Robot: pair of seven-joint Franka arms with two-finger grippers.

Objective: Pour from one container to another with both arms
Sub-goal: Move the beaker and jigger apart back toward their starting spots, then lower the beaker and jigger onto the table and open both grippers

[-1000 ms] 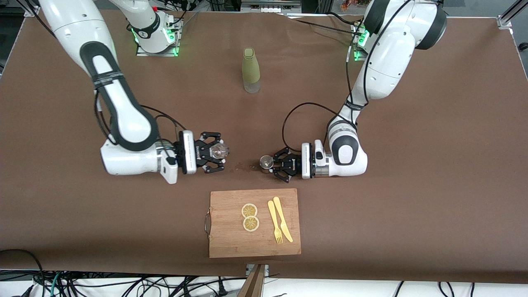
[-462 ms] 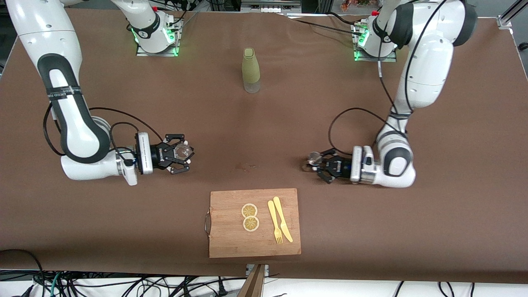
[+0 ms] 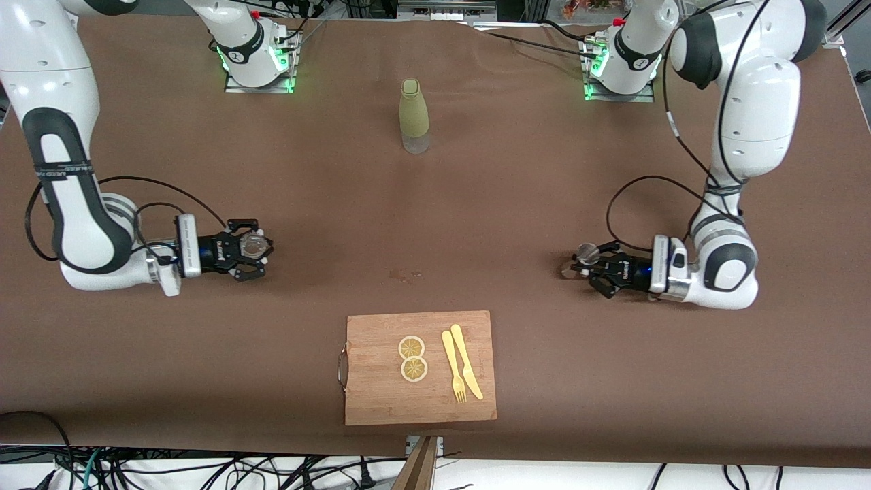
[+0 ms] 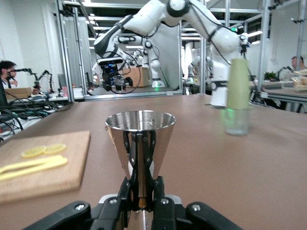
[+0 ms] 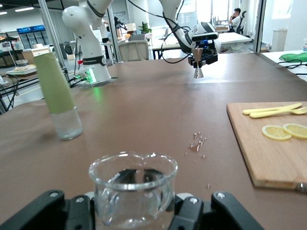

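Your left tool (image 3: 590,264) is clenched on the steel jigger (image 3: 587,254), 3 o'clock of the spill (image 3: 406,275); right tool (image 3: 253,252) grips the glass beaker (image 3: 255,244) at 9. Looks like post-pour retreat, so next you set both on the counter (image 3: 476,204).

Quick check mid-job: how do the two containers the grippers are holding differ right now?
The metal jigger is opaque, shiny steel; the glass beaker is clear. The jigger flares into a cone from a narrow waist; the beaker is a straight-walled cylinder with a pour lip. The jigger sits in the left gripper toward the left arm's end of the table, the beaker in the right gripper toward the right arm's end. Both are upright and gripped from the side.
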